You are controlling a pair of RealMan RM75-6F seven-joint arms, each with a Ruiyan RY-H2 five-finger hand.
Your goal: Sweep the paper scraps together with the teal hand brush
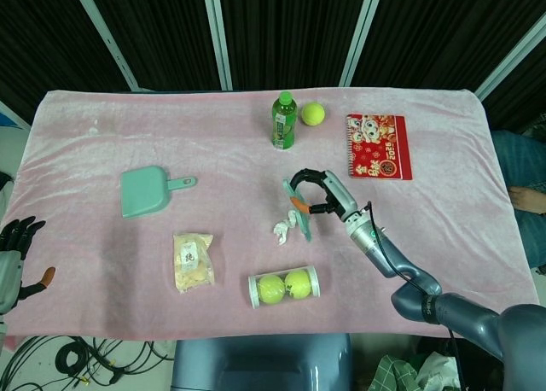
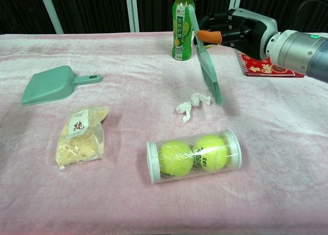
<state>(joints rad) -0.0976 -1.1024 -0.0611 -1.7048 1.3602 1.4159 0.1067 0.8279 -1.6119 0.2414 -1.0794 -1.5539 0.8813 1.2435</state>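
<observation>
Two paper scraps lie close together on the pink-covered desk, near its middle, just ahead of the tube of tennis balls. Judged from their crumpled look, they are very light and soft; they should slide readily under bristles but could flick away or snag on the nap of the cloth if struck hard.

Right hand: fingers clamped around the handle of the teal brush, which it holds tilted, handle up and away from the robot, bristles down. The bristle end sits just beside the right-hand scrap, at or close to the cloth; actual contact with the paper cannot be confirmed from either view. The brush appears stiff in the body and flexible only at the bristles, so the handle is the proper place to hold it, as is done here.

Left hand: at the far left edge of the head view, above the desk's left edge, fingers apart, holding nothing.

Also on the desk: a teal dustpan well to the left, a bagged snack, a green bottle, a loose tennis ball and a red notebook. None stands in the sweeping path.
</observation>
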